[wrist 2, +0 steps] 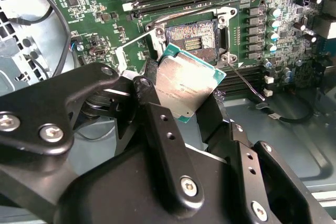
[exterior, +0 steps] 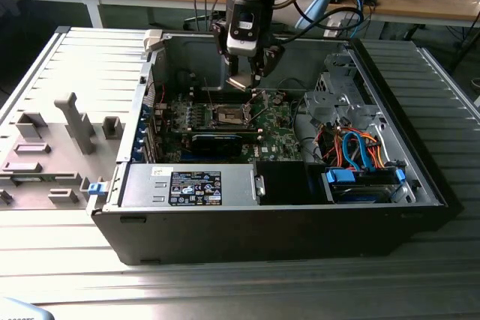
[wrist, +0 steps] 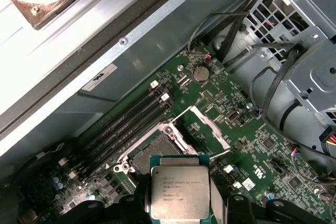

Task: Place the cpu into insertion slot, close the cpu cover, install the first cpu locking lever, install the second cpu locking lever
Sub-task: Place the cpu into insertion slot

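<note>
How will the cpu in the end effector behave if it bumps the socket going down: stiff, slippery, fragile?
Probably stiff: the cpu is a flat metal-topped plate, unbent where the end effector pinches it. Likely slippery, since that top looks smooth and shiny. Its thin green edge looks delicate, so knocking the socket rim might damage it.

The cpu showed a dull silver-grey top edged in green; the motherboard was green, the cables orange and blue, the case black.
</note>
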You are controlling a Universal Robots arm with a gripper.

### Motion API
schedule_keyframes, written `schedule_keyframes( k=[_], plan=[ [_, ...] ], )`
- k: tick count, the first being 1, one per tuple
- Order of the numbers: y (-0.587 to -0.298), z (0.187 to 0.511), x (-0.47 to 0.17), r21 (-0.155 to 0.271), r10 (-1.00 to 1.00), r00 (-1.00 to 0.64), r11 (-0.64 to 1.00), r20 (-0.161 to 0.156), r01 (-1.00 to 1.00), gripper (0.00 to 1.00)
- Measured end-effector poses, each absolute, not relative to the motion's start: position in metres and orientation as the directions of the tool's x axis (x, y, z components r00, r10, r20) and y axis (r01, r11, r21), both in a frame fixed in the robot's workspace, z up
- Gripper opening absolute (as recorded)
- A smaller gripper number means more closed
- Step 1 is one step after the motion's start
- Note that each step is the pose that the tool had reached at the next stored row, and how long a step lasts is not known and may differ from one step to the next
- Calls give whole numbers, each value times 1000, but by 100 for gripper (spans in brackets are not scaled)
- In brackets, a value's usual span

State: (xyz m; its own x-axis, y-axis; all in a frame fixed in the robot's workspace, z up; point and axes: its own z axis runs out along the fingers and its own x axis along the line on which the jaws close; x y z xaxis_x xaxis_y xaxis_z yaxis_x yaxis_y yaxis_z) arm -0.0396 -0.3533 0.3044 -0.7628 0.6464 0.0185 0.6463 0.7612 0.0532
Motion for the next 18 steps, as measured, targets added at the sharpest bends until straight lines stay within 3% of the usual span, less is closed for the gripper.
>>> schedule_keyframes(
  k=[18],
  plan=[
    [-353, 303, -40, 51, 671, -741, 740, 16, 671, 54]
  ],
)
